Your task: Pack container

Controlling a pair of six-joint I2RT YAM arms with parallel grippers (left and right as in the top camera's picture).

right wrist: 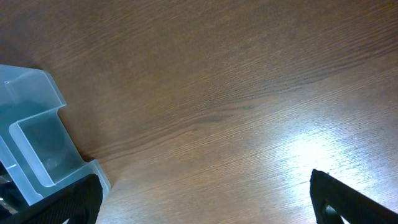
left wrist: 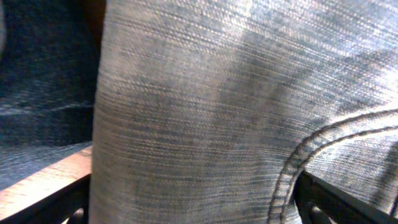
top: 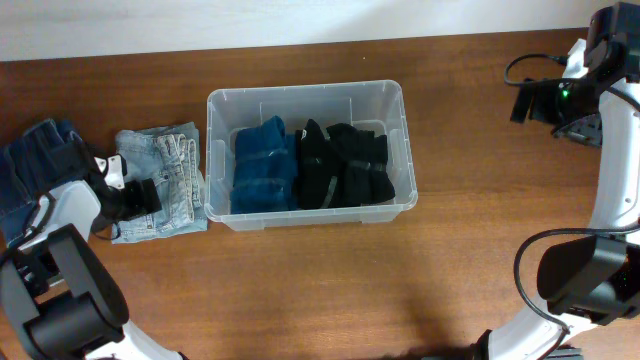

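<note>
Left hand (left wrist: 196, 208): jaws wide open, low over the pale folded jeans (top: 175, 180), gripping nothing
Right hand (right wrist: 205, 208): open and empty, above bare bench (top: 420, 280), well apart from the clothes
Container (top: 305, 92): mid-bench, just beside the jeans; holds a blue garment (top: 265, 165) and black garments (top: 345, 165)
Its direction: opening faces up; long axis runs left to right in the overhead view
Risk: I think pinching only the top layer can let the jeans unfold, catch the rim and push the tub
</note>
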